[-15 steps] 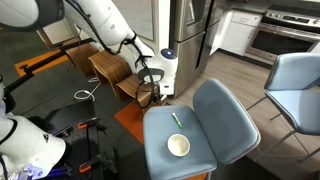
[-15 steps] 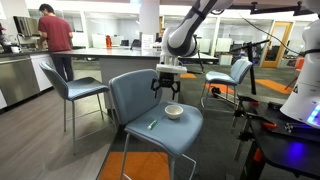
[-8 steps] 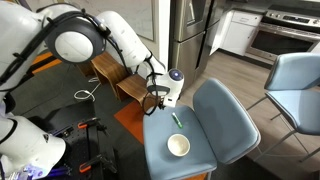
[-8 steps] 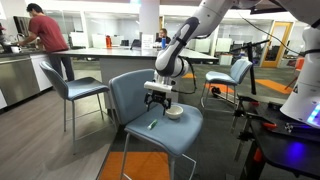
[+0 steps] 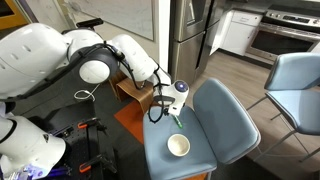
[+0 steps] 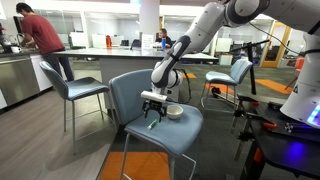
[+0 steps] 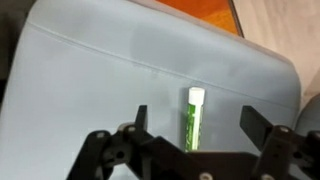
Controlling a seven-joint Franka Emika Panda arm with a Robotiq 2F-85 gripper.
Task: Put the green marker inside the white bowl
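Gripper (image 6: 154, 111) lower vs prev, astride green marker (image 7: 194, 120); white bowl (image 5: 178, 146) empty

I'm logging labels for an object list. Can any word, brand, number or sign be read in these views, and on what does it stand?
No text can be read anywhere.
The green marker: no print shows on its barrel in the wrist view.
The white bowl: plain, no marking.
The chair seat: plain, no tag or logo.
Background rooms in both exterior views: any signs there are too small and blurred to read.
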